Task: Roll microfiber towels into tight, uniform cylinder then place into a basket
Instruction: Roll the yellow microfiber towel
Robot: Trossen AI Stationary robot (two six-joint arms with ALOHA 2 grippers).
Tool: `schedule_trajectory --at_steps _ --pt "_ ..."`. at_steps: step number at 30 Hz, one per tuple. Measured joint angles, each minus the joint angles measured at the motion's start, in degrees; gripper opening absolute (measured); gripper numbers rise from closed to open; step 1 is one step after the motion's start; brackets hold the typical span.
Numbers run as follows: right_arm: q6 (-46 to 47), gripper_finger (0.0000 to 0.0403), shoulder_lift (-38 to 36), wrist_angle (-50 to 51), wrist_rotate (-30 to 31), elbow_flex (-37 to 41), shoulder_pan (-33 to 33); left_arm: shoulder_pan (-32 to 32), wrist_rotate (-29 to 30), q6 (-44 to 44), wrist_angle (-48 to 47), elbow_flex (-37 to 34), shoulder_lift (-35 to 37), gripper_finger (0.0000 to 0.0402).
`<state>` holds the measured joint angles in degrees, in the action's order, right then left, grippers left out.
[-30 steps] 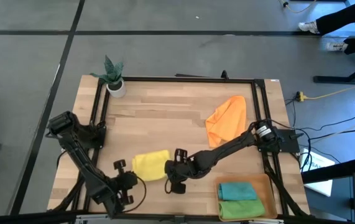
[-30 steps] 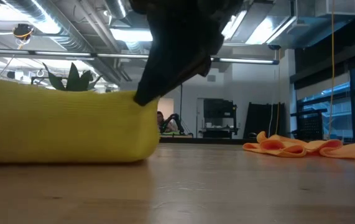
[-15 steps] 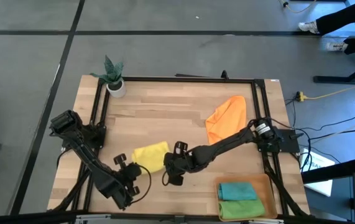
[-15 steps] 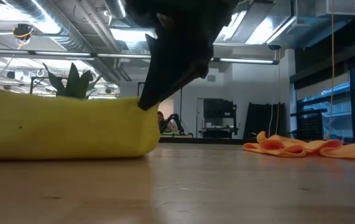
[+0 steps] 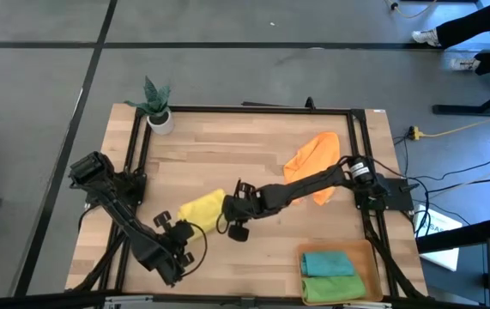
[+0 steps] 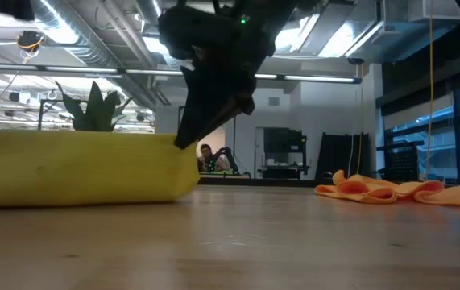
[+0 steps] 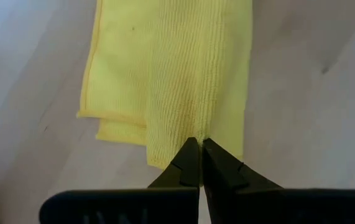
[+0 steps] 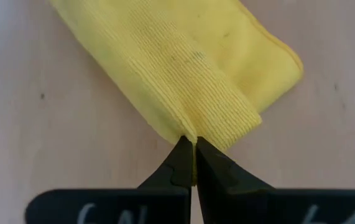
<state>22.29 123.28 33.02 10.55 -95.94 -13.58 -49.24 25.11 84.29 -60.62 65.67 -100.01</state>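
Note:
A yellow towel [image 5: 200, 209], partly rolled into a thick band, lies slanted on the table near its middle; it also fills the left of the low view [image 6: 76, 167]. My left gripper [image 5: 182, 228] is shut on its near left end and my right gripper [image 5: 226, 215] on its right end. The orange towel [image 5: 313, 161] lies crumpled at the far right. The basket [image 5: 366, 257] at the near right holds a folded teal towel [image 5: 326, 263] and a green towel [image 5: 332, 288]. My left gripper pinches the raised fold at the yellow towel's end [image 7: 197, 127] between its two shut fingertips, slanting down, in line with the band. The towel lies on the table. My right gripper pinches the thick rolled edge at the towel's other end [image 8: 196, 127] between its fingertips, slanting down from the right. In the low view the fingers [image 6: 188, 137] meet the top of that end, and the towel rests on the table.
A small white pot with a plant [image 5: 158, 116] stands at the far left corner. A black frame [image 5: 245, 109] runs round the table. Bare wood lies between the yellow towel and the basket.
My right gripper has gone toward the table's far edge and a little left, taking the towel's right end with it. The towel has turned from level to slanted and lies farther from the near edge. My left gripper has shifted a little toward the far edge and rolled, still shut.

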Motion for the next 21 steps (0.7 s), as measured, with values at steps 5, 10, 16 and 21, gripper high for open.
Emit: schedule_trajectory --at_steps 5,10,16,21 --pt "-3.25 0.001 0.0 -2.74 -0.31 0.0 0.91 -0.1 -1.54 2.82 -0.05 -1.78 0.0 0.0" --pt "-6.65 0.001 0.04 -6.82 -0.22 0.0 2.61 -0.17 -2.36 5.53 -0.82 -1.86 0.0 0.0" --pt "-9.32 0.001 0.33 -9.77 -0.34 0.0 5.03 -0.17 -2.35 7.08 -0.85 -1.86 0.0 0.0" --pt "-9.35 0.001 0.81 -8.21 -3.15 0.06 5.9 -0.29 -1.83 6.67 1.14 -1.88 0.0 0.0"
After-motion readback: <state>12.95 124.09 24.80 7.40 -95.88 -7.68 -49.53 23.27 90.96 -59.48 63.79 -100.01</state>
